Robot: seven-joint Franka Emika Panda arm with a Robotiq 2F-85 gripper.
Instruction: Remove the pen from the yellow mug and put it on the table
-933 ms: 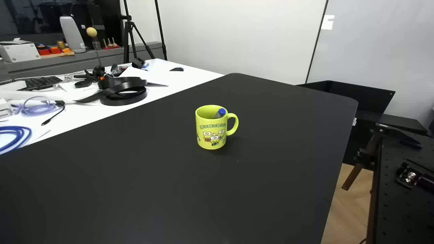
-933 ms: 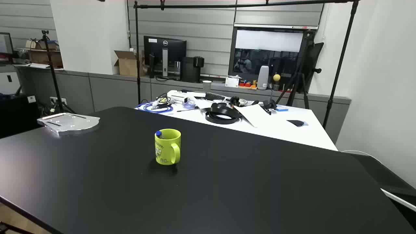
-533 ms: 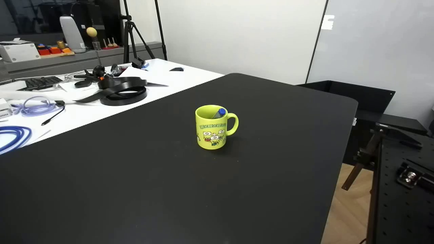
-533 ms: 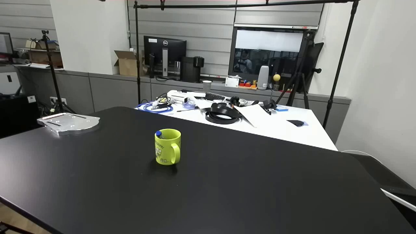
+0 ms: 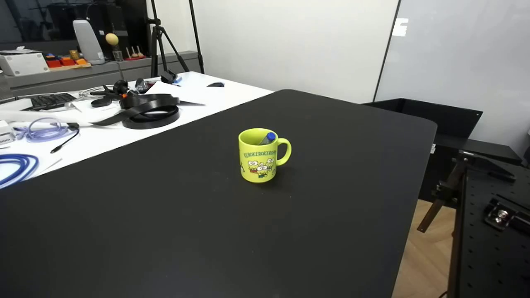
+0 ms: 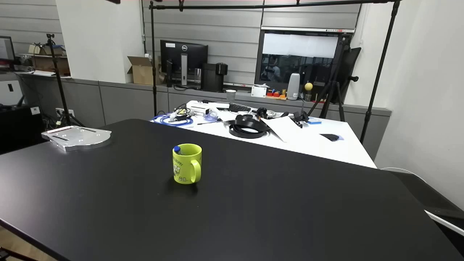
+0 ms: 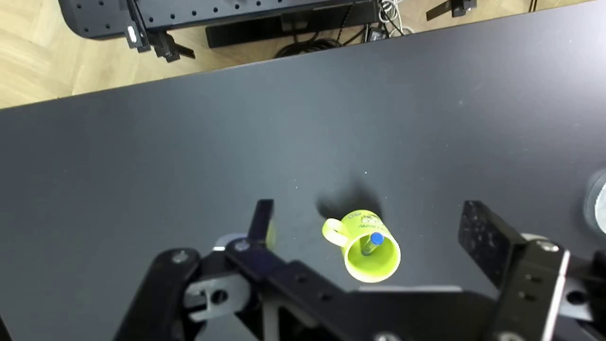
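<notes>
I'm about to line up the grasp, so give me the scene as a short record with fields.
gripper: open, holding nothing
table: matte black
yellow mug: upright on the table in both exterior views
pen: inside the yellow mug, tilted, blue end by the rim
silver plate: on the table at its edge, in an exterior view
task status: pen not yet out

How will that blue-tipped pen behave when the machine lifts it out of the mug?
The pen is probably light and stiff, since what shows looks slim and straight. It leans inside the yellow mug, so it may scrape or swing coming out. It looks rounded, so it might roll once laid on the flat table.
</notes>
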